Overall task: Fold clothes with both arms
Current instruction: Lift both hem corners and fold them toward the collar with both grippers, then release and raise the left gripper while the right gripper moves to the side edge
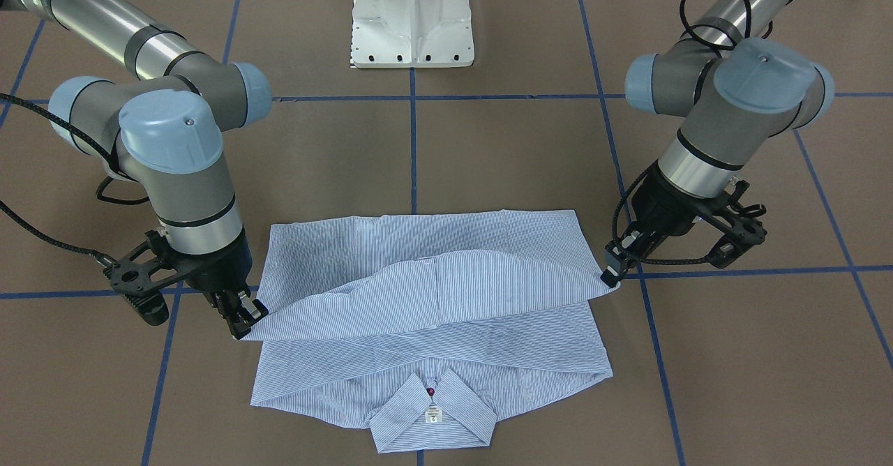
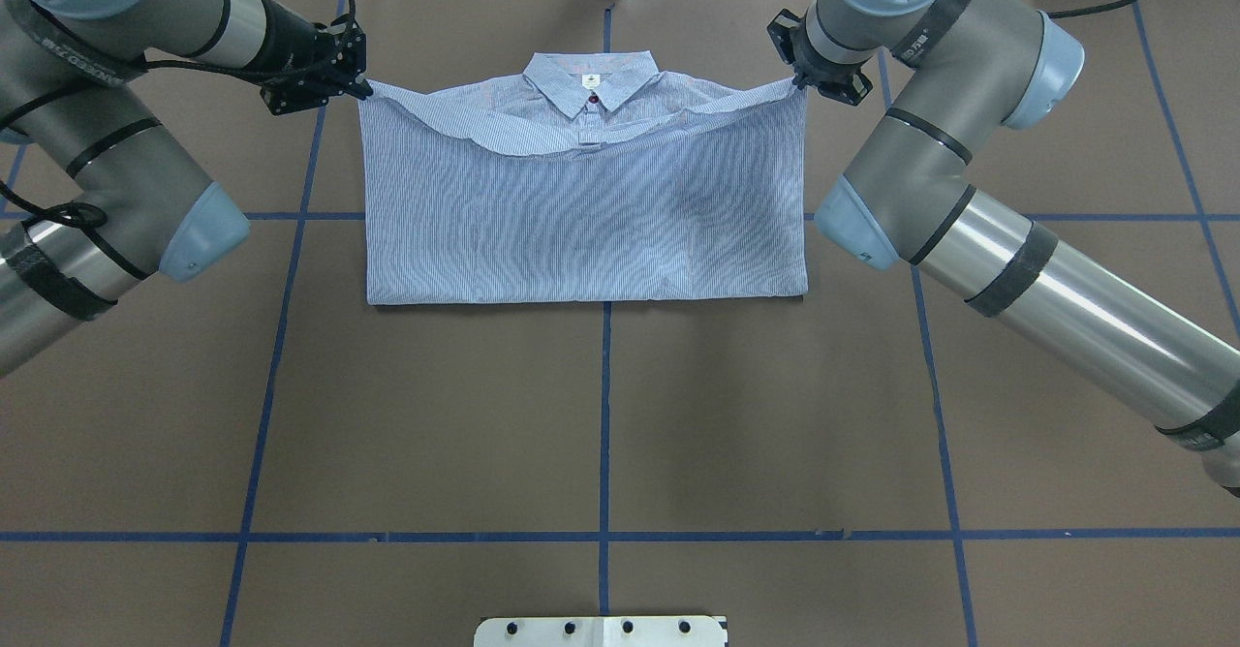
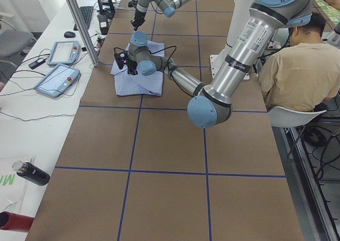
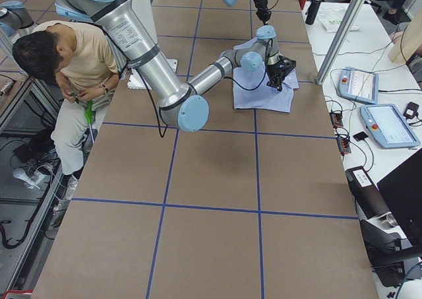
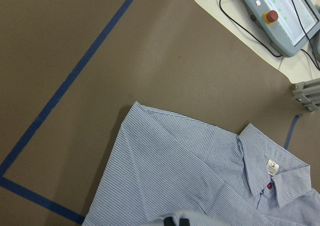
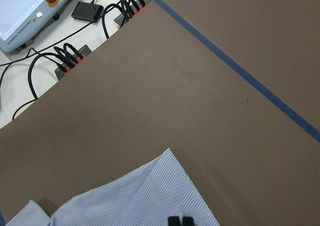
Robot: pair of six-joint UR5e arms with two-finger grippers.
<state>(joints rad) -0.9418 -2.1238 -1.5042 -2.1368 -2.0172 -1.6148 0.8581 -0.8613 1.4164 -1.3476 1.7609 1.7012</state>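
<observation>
Pinching shirt point(image 1: 432, 291) corners: left end effector point(image 1: 608, 277), right end effector point(image 1: 244, 323), both angled downward.

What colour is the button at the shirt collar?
The button is dark red; the left wrist view shows it best.

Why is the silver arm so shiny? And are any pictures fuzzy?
Overhead view: glare paints a white streak along the right arm's silver tube, and the shirt casts only a thin dark shadow at its near edge. Left wrist view: the left pincer at the bottom edge is blurred, the shirt sharp. Right wrist view: the right pincer is just as fuzzy.
</observation>
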